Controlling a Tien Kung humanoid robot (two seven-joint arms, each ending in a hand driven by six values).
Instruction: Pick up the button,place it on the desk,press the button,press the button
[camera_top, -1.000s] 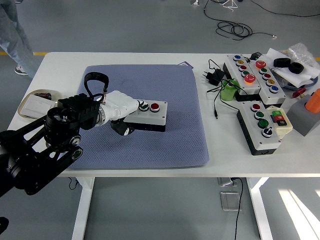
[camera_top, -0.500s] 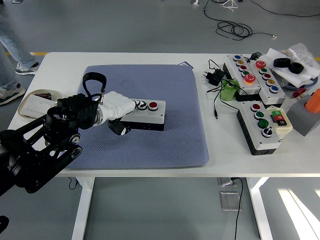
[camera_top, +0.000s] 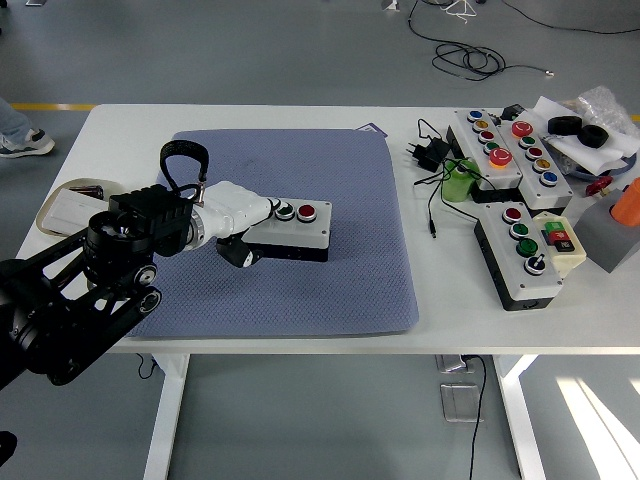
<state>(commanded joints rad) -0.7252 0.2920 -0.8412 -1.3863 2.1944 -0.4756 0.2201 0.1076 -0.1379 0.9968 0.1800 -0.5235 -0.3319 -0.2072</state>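
Motion since a second ago is slight: the left hand (camera_top: 238, 212) and the button box (camera_top: 290, 230) it is gripping are sitting a little farther up and to the left on the blue mat (camera_top: 330, 280) than before, and the person's shoe (camera_top: 18, 146) at the far left edge is now lying lower and flatter than the legs seen earlier. The small box is lying flat on the mat, near its middle, with a green button (camera_top: 286, 211) and a red button (camera_top: 307, 212) facing up on its pale top. The white hand is wrapping over the box's left end, its fingers (camera_top: 262, 206) lying across the top just beside the green button and its thumb (camera_top: 238, 254) pressing against the dark near side, so it is grasping the box rather than resting loose. The black left arm (camera_top: 90, 270) is coming in from the lower left corner. The right arm is not showing. On the right part of the white worktop (camera_top: 250, 118), well apart from the mat, two larger button panels (camera_top: 520, 255) are lying beside a black power adapter (camera_top: 428, 152) with its cable. A pale tray (camera_top: 62, 210) is sitting at the worktop's left edge, partly behind the arm.
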